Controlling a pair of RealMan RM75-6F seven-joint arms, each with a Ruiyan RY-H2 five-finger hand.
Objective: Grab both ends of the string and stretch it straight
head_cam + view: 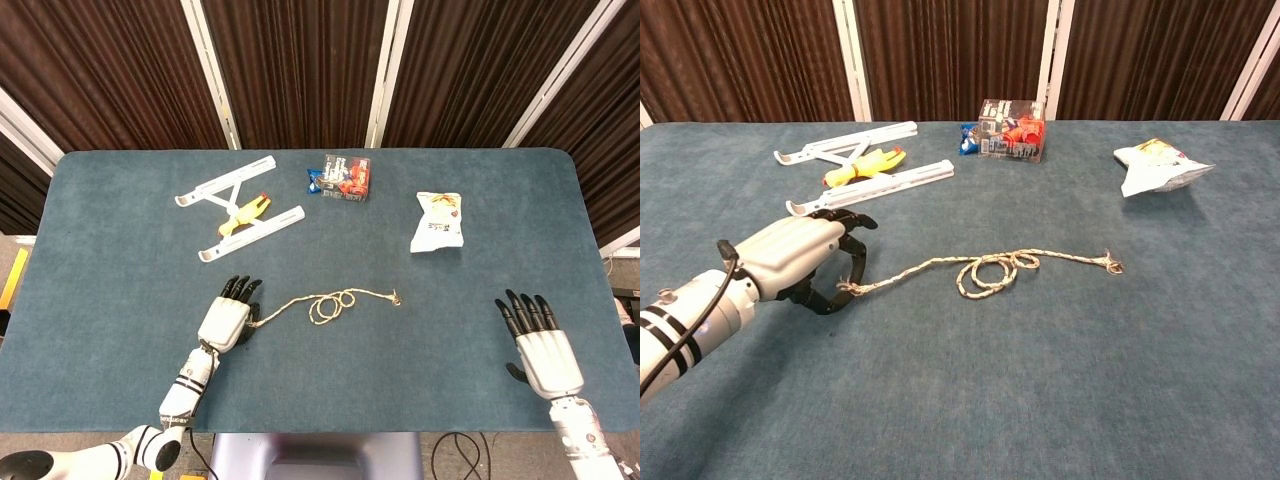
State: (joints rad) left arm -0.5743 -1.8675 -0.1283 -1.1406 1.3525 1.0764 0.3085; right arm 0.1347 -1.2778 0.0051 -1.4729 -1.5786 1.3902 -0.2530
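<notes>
The tan string (pixel 330 305) lies on the blue table, with loose loops (pixel 990 272) near its middle. Its right end (pixel 397 297) is a frayed knot lying free (pixel 1112 265). My left hand (pixel 228 320) is at the string's left end. In the chest view its thumb and a finger pinch that frayed end (pixel 847 288), with the left hand (pixel 800 255) resting low on the cloth. My right hand (pixel 538 342) is held open above the table's right front, far from the string. The chest view does not show it.
A white folding stand (pixel 240 215) with a yellow toy (pixel 248 212) on it sits at the back left. A colourful snack box (pixel 342 177) is at the back centre and a white chip bag (pixel 438 222) at the back right. The table's front edge is close to both hands.
</notes>
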